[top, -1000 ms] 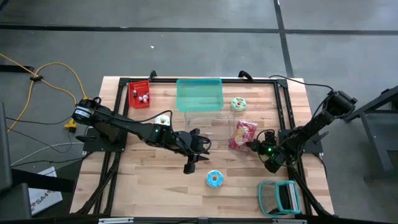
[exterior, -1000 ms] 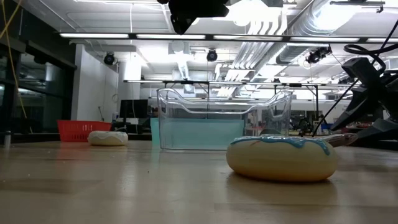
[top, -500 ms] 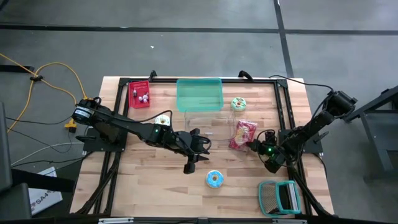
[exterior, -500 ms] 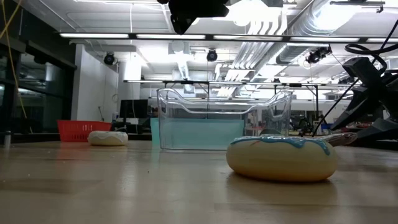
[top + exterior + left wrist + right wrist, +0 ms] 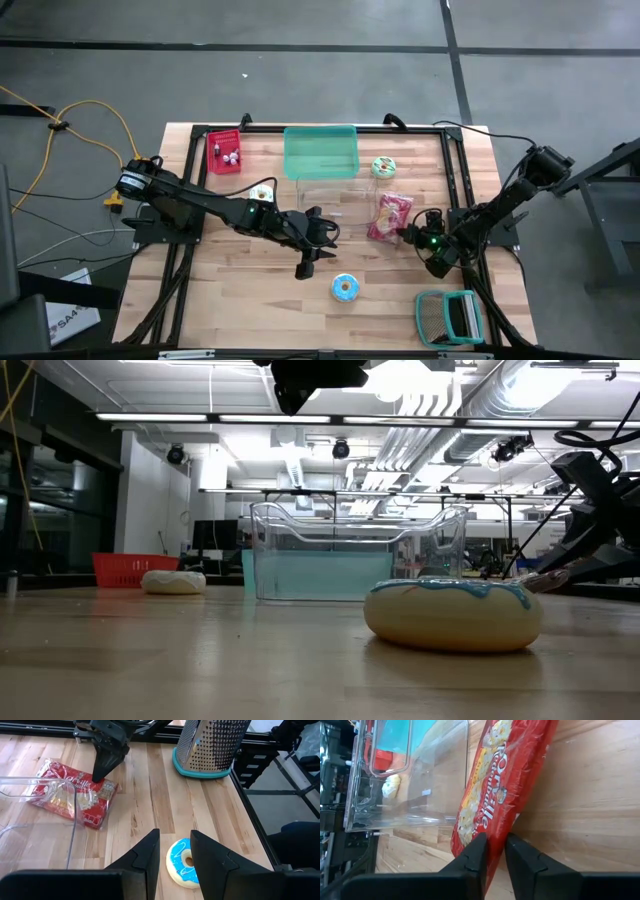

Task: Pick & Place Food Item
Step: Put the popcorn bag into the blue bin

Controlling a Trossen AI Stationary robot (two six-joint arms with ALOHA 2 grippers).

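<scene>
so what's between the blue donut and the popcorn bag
Bare wood only, in the left wrist view, between the blue donut and the popcorn bag.

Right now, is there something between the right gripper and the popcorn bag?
Nothing visible. The right gripper is already at the edge of the popcorn bag, its fingers closing on the bag's edge beside the clear bin.

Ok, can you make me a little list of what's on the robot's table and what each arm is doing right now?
popcorn bag: red, flat on the wood beside the clear bin
right gripper: at the bag's edge, fingers pinching it
left gripper: hovering near the blue donut, holding nothing
blue donut: on the table, front middle
clear bin: mid-table, by the teal bin
teal bin: at the back
grater: front right corner
red basket: back left
</scene>
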